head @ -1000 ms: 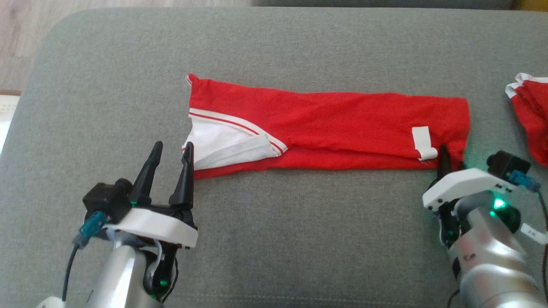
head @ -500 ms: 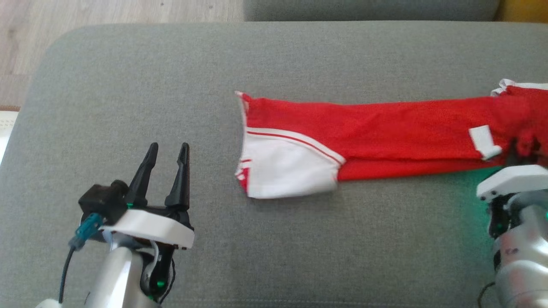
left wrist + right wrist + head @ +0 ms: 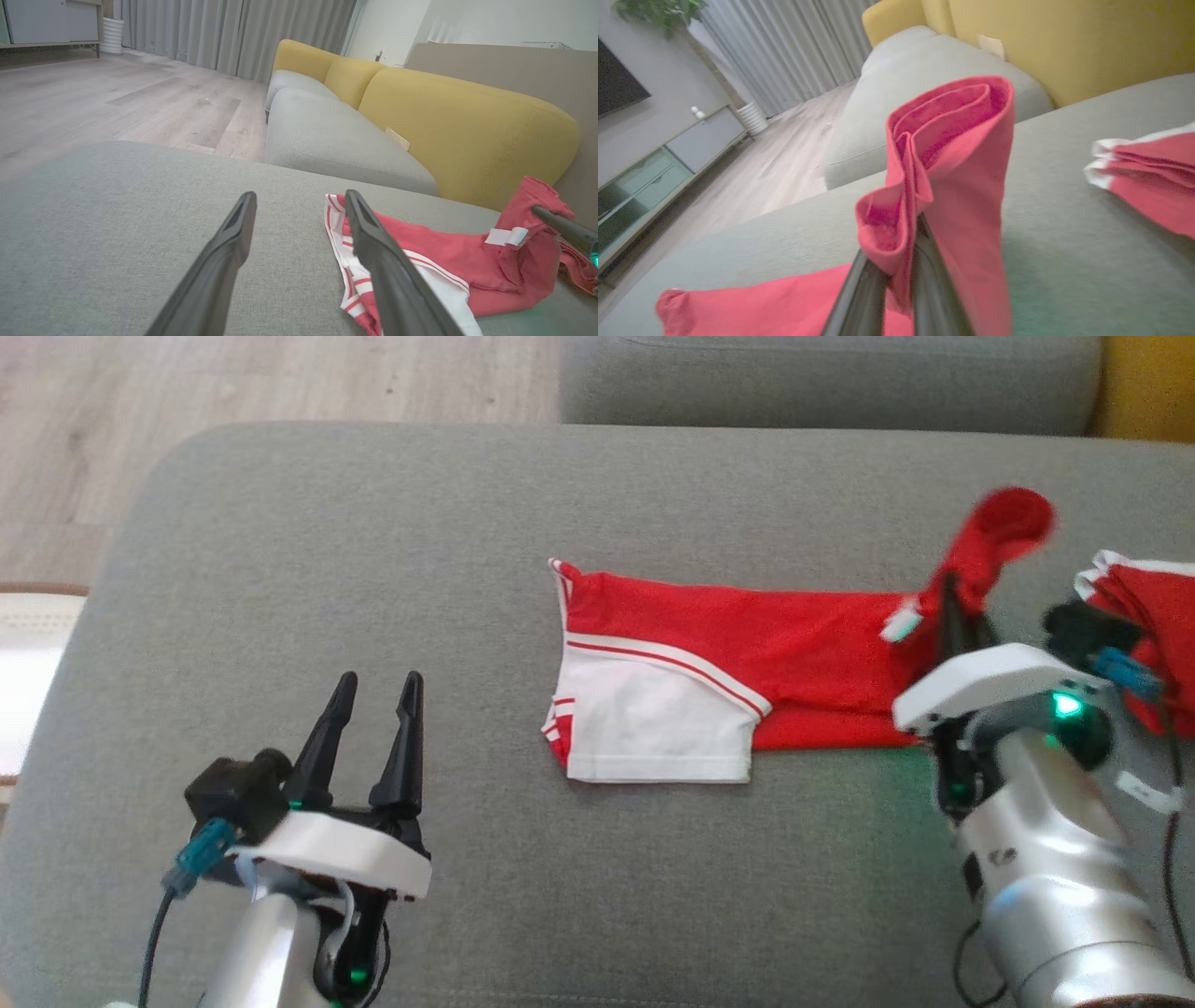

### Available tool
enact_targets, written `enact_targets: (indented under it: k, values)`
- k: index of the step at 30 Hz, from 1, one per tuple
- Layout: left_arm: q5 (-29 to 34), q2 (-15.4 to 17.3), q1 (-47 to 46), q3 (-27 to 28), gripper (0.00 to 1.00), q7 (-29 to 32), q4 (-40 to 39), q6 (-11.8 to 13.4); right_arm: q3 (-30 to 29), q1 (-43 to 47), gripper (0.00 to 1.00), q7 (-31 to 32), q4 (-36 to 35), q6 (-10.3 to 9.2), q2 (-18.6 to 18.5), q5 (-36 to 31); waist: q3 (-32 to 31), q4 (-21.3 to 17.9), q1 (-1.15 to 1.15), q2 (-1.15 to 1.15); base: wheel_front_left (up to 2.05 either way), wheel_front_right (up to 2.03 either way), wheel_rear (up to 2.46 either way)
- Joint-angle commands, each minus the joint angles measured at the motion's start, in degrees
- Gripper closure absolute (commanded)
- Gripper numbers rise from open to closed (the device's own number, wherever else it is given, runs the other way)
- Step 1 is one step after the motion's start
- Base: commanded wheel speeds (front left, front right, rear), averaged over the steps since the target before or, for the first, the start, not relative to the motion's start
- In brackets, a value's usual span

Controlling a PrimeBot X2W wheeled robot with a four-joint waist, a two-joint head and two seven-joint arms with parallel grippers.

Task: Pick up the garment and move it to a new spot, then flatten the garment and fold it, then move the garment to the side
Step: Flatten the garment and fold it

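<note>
R gripper (image 3: 952,593) has gone from half-open at the garment's (image 3: 803,653) near end to clamped tight on it, and has lifted. That end now stands up off the cushion (image 3: 373,523) and curls over above the gripper, w/ the white tag (image 3: 901,621) just to its L. Rest of garment trails flat away to gripper's L in a long strip, white part farthest. It looks dragged R-ward, tho camera moved too.

Means grasp is made. Prob. start of a fold-over or a carry, can't tell which.

L gripper (image 3: 378,679) has jaws wide apart and nothing in them, garment well off to its R. 2nd red piece (image 3: 1153,616) lies just R of R gripper.

Containers: white basket off the cushion at far L, garment sits on bare cushion.
</note>
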Motion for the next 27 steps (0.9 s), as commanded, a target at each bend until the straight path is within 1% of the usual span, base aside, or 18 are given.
enact_targets:
  k: [1,5,9,12,16,21,25,27]
  values:
    - [-0.09,0.30,-1.41,1.89,0.00,-0.69,-1.60,-0.35,3.89,-1.35,1.00,-0.77,-2.36,-0.05,0.31,2.30,-0.55,0.86,0.00,0.00,0.00,0.00,0.00]
    - [-0.11,0.30,-0.86,1.93,0.00,-0.69,-1.52,-0.31,13.24,0.50,1.00,-0.77,-5.47,-0.05,0.31,9.81,-0.89,2.64,0.00,0.00,0.00,0.00,0.00]
    - [-0.47,0.29,-0.82,1.40,0.00,-0.69,-1.53,-0.26,20.78,1.44,1.00,-0.32,-7.23,-0.05,0.32,14.80,-0.58,4.91,0.00,0.00,0.00,0.00,0.00]
    - [-0.79,0.29,-1.11,0.78,0.00,-0.69,-1.49,-0.25,25.20,1.64,1.00,0.03,-7.99,-0.05,0.32,17.62,-0.08,6.77,0.00,0.00,0.00,0.00,0.00]
    - [-1.20,0.29,-1.24,0.45,0.00,-0.69,-1.35,-0.04,30.29,1.45,1.00,0.47,-8.43,-0.05,0.32,21.04,0.66,8.92,0.00,0.00,0.00,0.00,0.00]
    - [-1.39,0.29,-1.63,-0.08,0.00,-0.69,-0.90,-0.08,35.57,1.01,1.00,0.92,-6.92,-0.05,0.32,24.29,1.52,11.26,0.00,0.00,0.00,0.00,0.00]
    - [-1.04,0.29,-2.47,0.77,0.00,-0.69,-0.55,-0.05,39.35,0.49,1.00,0.89,-5.73,-0.05,0.32,26.03,2.04,12.39,0.00,0.00,0.00,0.00,0.00]
    - [-0.92,0.29,-2.64,0.89,0.00,-0.69,-0.45,-0.07,40.08,0.36,1.00,0.85,-5.37,-0.05,0.32,26.52,2.08,12.56,0.00,0.00,0.00,0.00,0.00]
